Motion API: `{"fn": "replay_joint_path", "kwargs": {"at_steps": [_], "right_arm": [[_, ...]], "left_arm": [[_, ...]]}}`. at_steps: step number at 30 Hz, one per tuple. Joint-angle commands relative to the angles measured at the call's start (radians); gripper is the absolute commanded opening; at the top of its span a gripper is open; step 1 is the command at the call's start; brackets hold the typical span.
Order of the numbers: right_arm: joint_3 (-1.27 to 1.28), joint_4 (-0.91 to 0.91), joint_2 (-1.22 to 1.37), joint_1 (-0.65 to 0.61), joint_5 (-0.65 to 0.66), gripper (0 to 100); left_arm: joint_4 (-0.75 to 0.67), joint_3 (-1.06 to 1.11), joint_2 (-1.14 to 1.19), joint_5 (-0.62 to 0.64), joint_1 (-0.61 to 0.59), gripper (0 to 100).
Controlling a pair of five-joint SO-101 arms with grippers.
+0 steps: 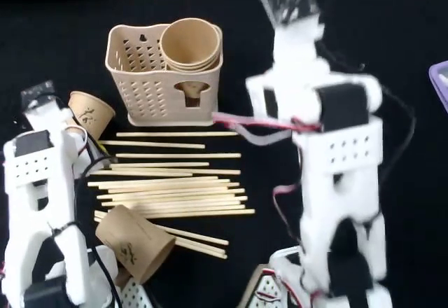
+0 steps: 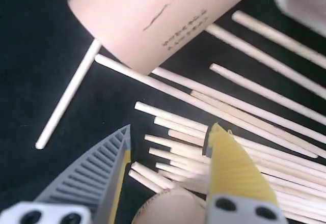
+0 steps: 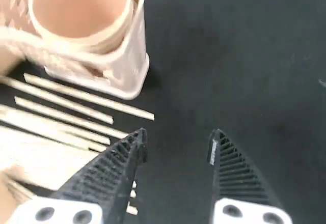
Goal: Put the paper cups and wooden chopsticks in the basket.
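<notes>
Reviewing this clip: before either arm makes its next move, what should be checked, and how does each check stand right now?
1. The left gripper is open: ok, its jaws are apart over the ends of the chopsticks.
2. The right gripper is open and empty: ok, it is above the bare table beside the basket.
3. The basket is upright with room: ok, the stacked cups fill one end only.
4. Loose cups are clear of the chopsticks: not ok, the fallen cup lies across some. The small cup lies apart, near the left arm.
5. The left gripper is low enough to close on a chopstick: cannot tell.
</notes>
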Motion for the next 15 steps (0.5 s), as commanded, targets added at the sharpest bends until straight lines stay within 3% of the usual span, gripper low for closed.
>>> {"fn": "replay_joint_path", "kwargs": {"at_steps": [1,7,11,15], "right_arm": [[0.486,-0.255,-0.196,0.078,0.028,20.1],[1.073,-0.773,-0.377,0.163,-0.106,20.1],[1.138,-0.825,-0.392,0.164,-0.123,20.1],[1.161,-0.832,-0.392,0.164,-0.123,20.1]], "left_arm": [[0.137,-0.174,-0.121,-0.012,0.012,24],[0.227,-0.206,-0.285,-0.273,0.019,25],[0.393,-0.197,-0.338,-0.431,0.128,25],[0.522,-0.191,-0.321,-0.512,0.34,24]]}}
